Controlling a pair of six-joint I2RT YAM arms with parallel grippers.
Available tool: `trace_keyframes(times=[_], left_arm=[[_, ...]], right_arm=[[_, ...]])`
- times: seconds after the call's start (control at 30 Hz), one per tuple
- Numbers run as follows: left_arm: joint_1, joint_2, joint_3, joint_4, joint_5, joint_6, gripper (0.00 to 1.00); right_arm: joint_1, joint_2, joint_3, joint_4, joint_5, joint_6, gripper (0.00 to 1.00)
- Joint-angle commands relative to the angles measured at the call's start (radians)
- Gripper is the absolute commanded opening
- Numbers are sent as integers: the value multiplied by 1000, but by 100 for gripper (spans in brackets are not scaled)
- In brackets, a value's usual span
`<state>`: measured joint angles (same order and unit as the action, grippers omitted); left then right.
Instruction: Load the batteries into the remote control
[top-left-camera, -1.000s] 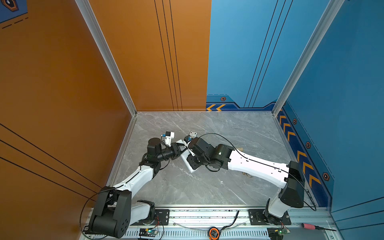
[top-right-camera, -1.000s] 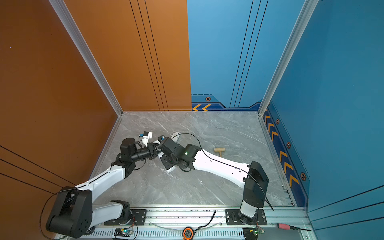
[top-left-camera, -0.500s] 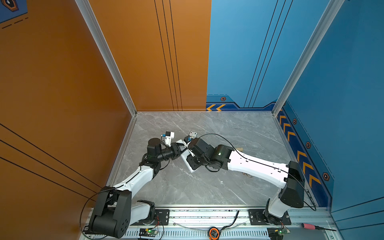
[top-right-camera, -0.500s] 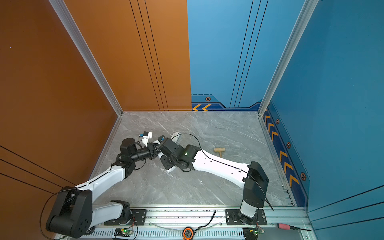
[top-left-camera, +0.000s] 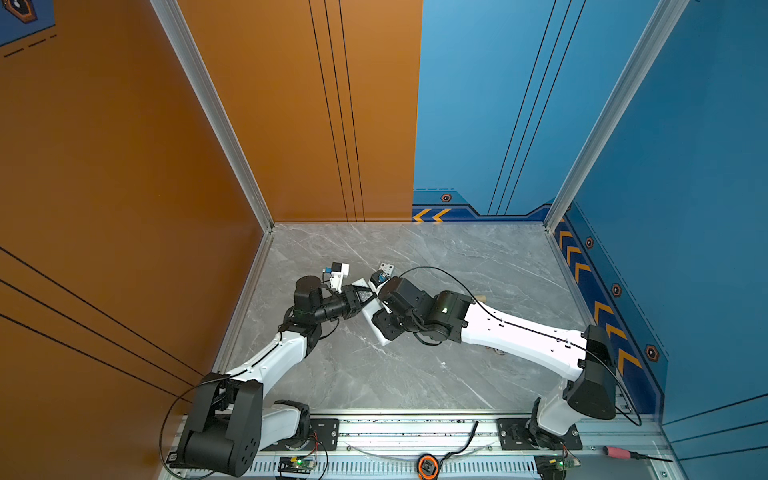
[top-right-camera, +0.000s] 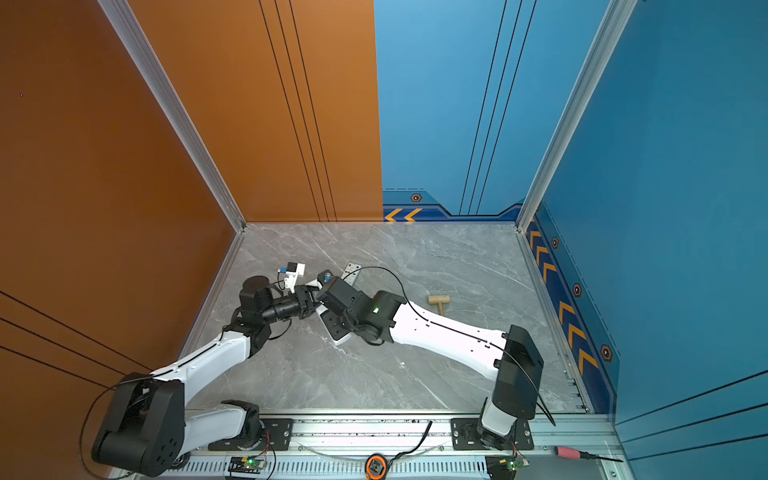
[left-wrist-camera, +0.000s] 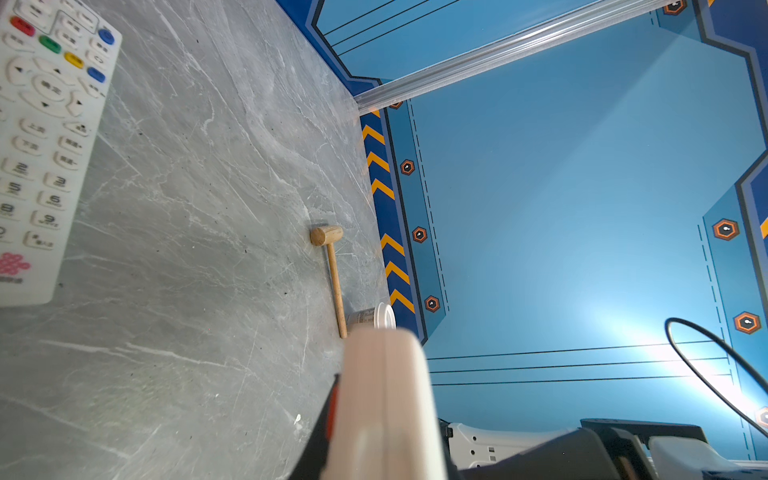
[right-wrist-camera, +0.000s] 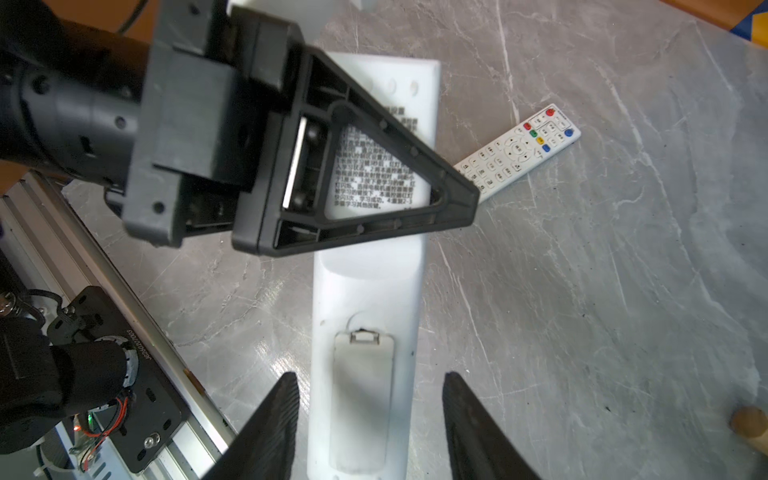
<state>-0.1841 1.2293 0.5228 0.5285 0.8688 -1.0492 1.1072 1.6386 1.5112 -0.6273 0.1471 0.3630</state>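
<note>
The remote control had a white plastic shell, smooth and softly matt, and its battery cover was a greyer plastic of the same finish. The keypad remote was glossier white plastic with rubbery-looking buttons. The left gripper was matt black plastic, faintly grainy. The tabletop looked like polished grey marble with a low sheen, the mallet like bare unvarnished wood, and the rail like brushed metal.

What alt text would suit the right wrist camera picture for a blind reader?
A white remote is held back-up above a grey marble table, its battery cover in place, between the dark fingers of the open right gripper. The left gripper holds it, reaching over its label; a second remote lies buttons-up beyond.
</note>
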Motion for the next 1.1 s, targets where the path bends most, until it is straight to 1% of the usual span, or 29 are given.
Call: trace_keyframes(times=[0.0,0.1,0.3,0.67,0.87,0.9,0.93,0.97,1.03,1.07], left_arm=[[7,-25,-6,34,42,-9,0],[9,-27,-7,34,50,-5,0],[9,-31,-8,34,58,-6,0],[3,-59,-26,34,42,-19,0],[3,-60,-22,30,28,-24,0],[3,-63,-11,-10,16,-8,0],[0,-71,15,-110,-9,39,0],[-7,-80,54,-243,-47,115,0],[-52,-96,183,-627,-241,319,0],[-79,-90,239,-772,-351,383,0]], right_arm=[[7,-83,16,-49,59,16,55],[1,-102,-17,-52,63,37,56],[-10,-40,-3,-60,25,27,55],[-39,67,-22,-61,-33,11,50],[-72,55,-44,-60,-29,37,49],[-70,37,-35,-61,-25,39,50],[-68,16,-26,-63,-13,42,51],[-69,-9,-17,-68,3,43,53],[-78,-71,-8,-72,45,51,59],[-89,-99,-12,-71,58,62,62]])
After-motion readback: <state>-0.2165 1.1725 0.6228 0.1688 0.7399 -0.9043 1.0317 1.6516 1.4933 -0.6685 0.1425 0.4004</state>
